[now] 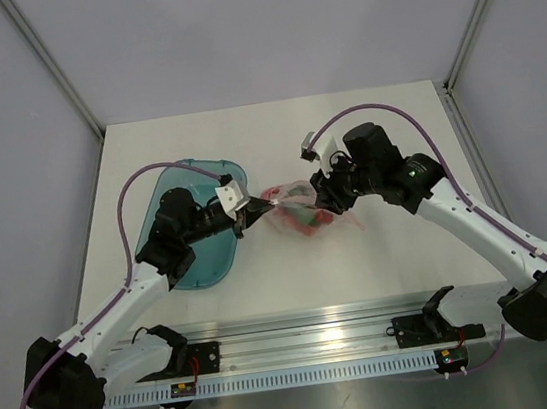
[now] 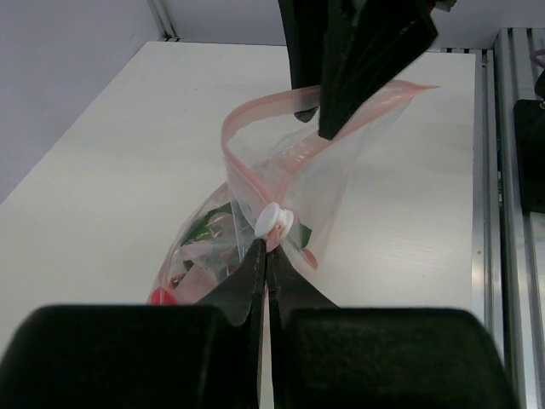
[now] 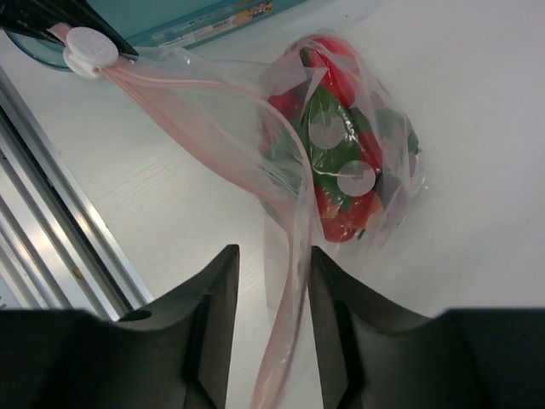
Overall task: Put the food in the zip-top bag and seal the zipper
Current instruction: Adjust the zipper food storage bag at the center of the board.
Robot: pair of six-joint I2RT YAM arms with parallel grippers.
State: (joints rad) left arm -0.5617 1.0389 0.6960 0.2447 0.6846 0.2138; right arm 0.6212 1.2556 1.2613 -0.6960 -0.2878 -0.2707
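Left tool (image 2: 266, 244) clamping shut on white zipper slider (image 2: 274, 221) at left end of zipper (image 3: 187, 95). Right tool (image 3: 271, 256) standing slightly parted, straddling the far end. Zip-top bag (image 1: 300, 211) resting on surface (image 1: 382, 261) between tools, holding food (image 3: 341, 200). Zipper running tool to tool, mouth gaping.

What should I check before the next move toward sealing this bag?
1. The food inside the bag: ok, none seen loose.
2. The slider pinched by the left gripper: ok.
3. The right gripper clamping the zipper: not ok; its wrist view shows a gap between the fingers.
4. Zipper straight: not ok, it curves.
5. Mouth sealed: not ok, it gapes.
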